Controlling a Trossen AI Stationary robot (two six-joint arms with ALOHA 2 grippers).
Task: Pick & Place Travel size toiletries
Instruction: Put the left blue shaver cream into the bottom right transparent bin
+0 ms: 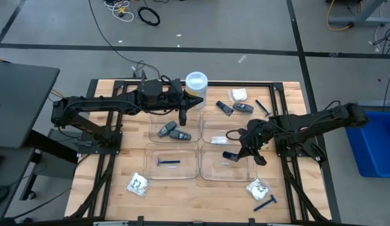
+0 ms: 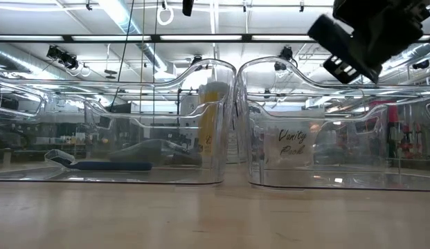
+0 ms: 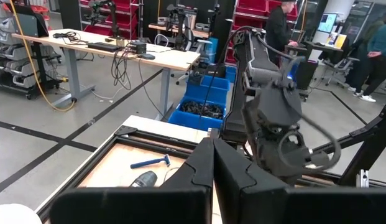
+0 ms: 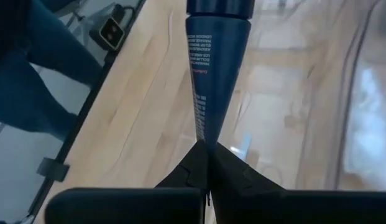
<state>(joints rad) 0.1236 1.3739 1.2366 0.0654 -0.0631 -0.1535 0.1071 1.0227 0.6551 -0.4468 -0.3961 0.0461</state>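
As seen from above, the right gripper (image 1: pixel 234 155) hangs over the near right tray (image 1: pixel 227 165), clamped on a dark blue tube (image 1: pixel 230 156). At ten o'clock from it, the left gripper (image 1: pixel 183 117) sits over the far left tray (image 1: pixel 173 127), which holds two grey sticks (image 1: pixel 172 131). A blue razor (image 1: pixel 168 162) lies in the near left tray (image 1: pixel 172 162).

At table level, the razor (image 2: pixel 104 165) rests on its tray floor; the tube is in sight at the top right.

From the left wrist, its fingers (image 3: pixel 212 171) are pressed together, empty.

From the right wrist, the fingers (image 4: pixel 208 163) pinch the tube's (image 4: pixel 212 68) flat end.
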